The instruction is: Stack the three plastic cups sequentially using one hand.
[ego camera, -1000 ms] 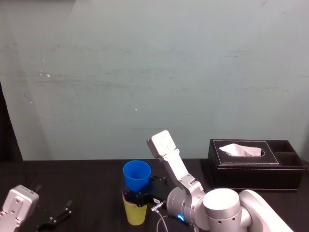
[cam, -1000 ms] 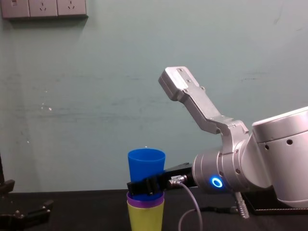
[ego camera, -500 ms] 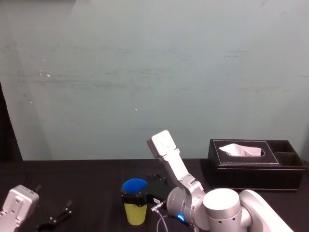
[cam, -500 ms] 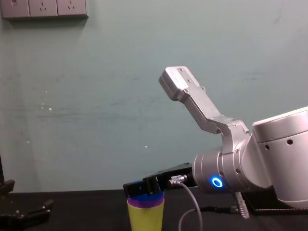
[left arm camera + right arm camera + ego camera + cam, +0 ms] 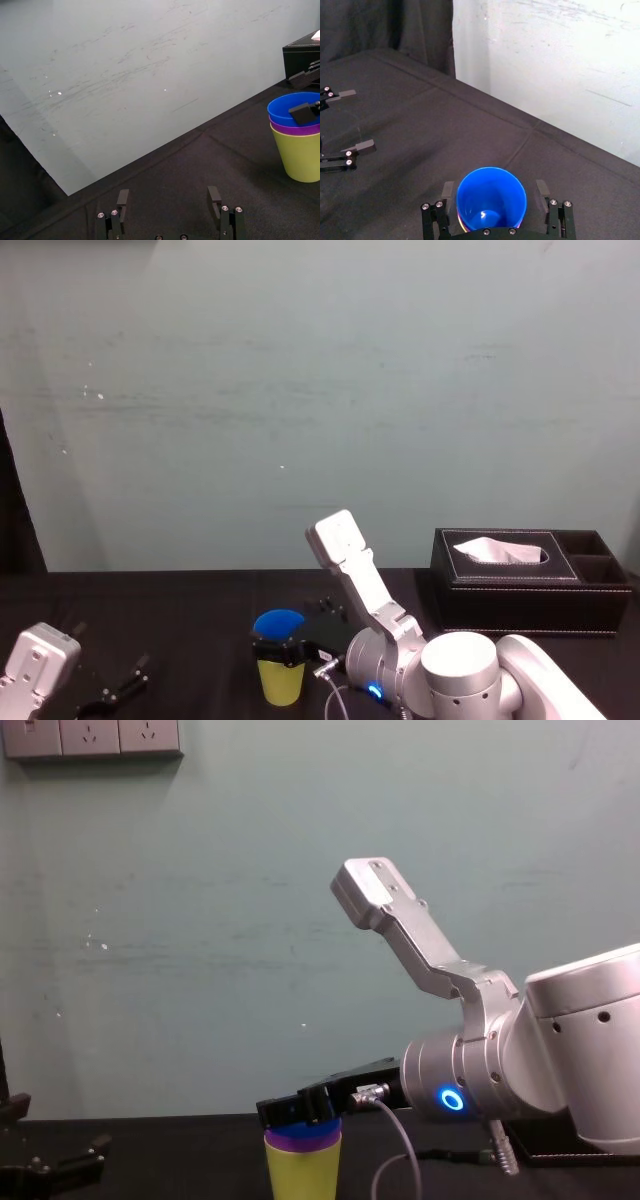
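Right wrist view: the blue cup point(image 5: 491, 200) is sitting nested in the purple cup point(image 5: 295, 129) and yellow-green cup point(image 5: 300, 155) mid-bench point(image 5: 420, 125), bare cloth lying all around. The right hand point(image 5: 495, 188) is straddling the blue rim, fingers point(image 5: 447, 190) spread just clear. The left hand point(image 5: 168, 197) is resting open, well apart.

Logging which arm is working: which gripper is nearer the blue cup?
Right. The right gripper straddles the blue cup at its rim; the left gripper sits open, well off to the cup's left, apart from it.

Black-clothed table point(image 5: 395, 100) with yellow-green cup point(image 5: 279, 686) and, apart, black tissue box point(image 5: 530, 606)
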Controlling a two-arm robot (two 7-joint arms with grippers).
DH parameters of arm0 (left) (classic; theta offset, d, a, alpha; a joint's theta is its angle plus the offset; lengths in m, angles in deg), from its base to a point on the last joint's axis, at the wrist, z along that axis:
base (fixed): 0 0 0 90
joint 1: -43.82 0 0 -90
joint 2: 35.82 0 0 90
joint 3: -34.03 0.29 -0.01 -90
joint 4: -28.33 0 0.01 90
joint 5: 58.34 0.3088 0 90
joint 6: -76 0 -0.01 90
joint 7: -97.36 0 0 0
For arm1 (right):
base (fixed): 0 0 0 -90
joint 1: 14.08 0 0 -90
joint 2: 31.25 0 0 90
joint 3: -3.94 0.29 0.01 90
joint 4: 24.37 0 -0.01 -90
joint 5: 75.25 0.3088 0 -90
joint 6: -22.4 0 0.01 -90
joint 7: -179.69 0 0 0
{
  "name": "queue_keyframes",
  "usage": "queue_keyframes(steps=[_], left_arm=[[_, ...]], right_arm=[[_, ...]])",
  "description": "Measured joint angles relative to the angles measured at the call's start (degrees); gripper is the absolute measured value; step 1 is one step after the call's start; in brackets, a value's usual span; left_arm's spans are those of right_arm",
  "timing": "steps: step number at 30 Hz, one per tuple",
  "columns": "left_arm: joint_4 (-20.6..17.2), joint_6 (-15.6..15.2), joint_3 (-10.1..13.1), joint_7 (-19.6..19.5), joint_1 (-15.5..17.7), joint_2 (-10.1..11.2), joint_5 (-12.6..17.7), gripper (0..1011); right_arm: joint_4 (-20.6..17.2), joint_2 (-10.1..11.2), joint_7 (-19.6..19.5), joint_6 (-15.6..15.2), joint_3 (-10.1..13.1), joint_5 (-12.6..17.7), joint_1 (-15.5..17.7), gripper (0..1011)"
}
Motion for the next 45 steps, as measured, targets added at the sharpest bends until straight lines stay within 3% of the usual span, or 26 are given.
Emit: queue_keyframes(steps=[13, 25, 35, 45], left_arm=[[0.0, 0.0, 0.0, 0.0, 0.0, 0.0, 0.0, 1000], [0.0, 0.0, 0.0, 0.0, 0.0, 0.0, 0.0, 1000], [0.0, 0.0, 0.0, 0.0, 0.0, 0.0, 0.0, 1000], [0.0, 0.0, 0.0, 0.0, 0.0, 0.0, 0.0, 1000]], right_arm=[[-1.8, 0.0, -3.1, 3.6, 1.9, -0.1, 2.0, 1002], [-4.7, -0.9, -9.9, 11.3, 6.8, -0.5, 7.1, 1002], [-2.7, -0.5, -15.0, 19.2, 9.3, -4.4, 10.6, 1002], [0.3, -0.5, -20.7, 23.5, 10.8, -9.4, 11.9, 1002]])
